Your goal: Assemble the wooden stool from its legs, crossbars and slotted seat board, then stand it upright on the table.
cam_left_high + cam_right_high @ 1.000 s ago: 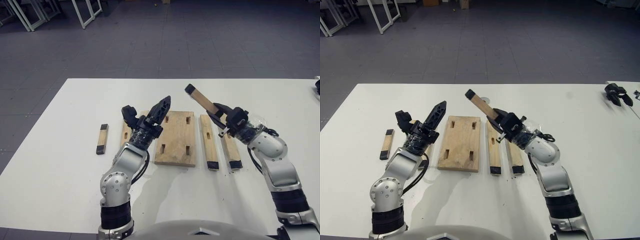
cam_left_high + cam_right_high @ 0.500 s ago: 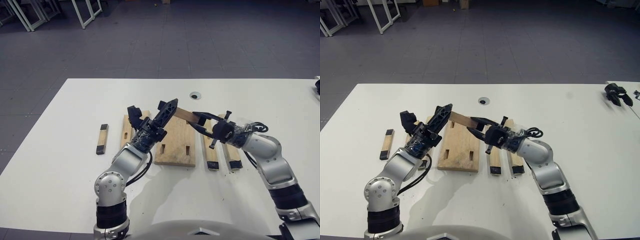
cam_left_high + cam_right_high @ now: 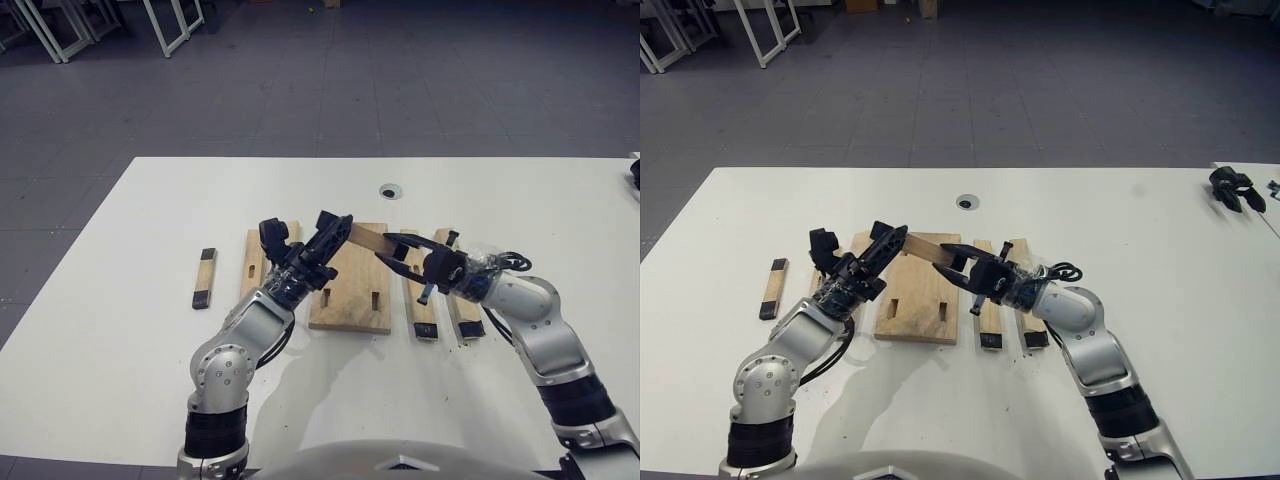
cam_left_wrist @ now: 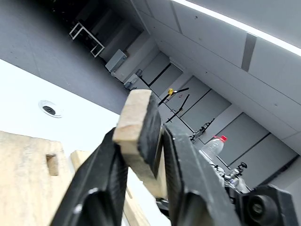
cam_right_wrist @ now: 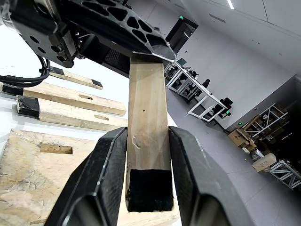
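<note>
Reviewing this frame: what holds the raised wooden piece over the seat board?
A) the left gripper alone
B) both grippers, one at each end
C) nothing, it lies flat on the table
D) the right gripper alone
B: the left gripper and right gripper each clamp one end of the wooden piece, above the seat board.
</note>
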`<state>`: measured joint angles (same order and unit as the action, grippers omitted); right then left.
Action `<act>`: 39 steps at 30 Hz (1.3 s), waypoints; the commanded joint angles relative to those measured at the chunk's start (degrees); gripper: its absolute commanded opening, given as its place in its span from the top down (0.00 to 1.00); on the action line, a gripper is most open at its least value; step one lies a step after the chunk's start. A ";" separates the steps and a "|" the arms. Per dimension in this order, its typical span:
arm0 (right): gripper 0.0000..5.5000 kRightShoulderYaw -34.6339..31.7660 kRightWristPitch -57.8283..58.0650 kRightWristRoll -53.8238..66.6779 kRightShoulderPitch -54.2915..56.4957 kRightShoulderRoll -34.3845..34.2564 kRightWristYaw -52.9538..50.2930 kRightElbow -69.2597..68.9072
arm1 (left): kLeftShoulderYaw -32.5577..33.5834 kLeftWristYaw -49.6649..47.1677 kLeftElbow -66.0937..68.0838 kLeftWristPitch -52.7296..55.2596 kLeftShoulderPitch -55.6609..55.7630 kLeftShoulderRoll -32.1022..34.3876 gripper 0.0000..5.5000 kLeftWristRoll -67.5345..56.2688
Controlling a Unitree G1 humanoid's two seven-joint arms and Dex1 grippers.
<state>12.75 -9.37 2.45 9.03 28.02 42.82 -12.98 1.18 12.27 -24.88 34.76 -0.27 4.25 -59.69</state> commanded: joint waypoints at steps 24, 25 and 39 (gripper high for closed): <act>0.43 0.94 -5.19 -10.64 -3.39 4.87 -3.04 4.68 | 9.82 -15.52 2.47 -21.90 -9.90 1.74 0.92 38.05; 0.43 0.94 -5.27 -10.72 -3.53 4.99 -2.99 4.70 | 10.47 -15.48 2.49 -22.23 -9.81 1.98 0.92 38.53; 0.43 1.18 -5.49 -10.92 -4.55 5.29 -2.81 4.35 | 12.78 -14.58 0.97 -20.92 -7.84 2.78 0.92 40.27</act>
<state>13.89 -14.84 -7.74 4.67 32.59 40.01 -8.24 13.34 -1.43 -21.94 14.63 -9.73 6.43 -20.76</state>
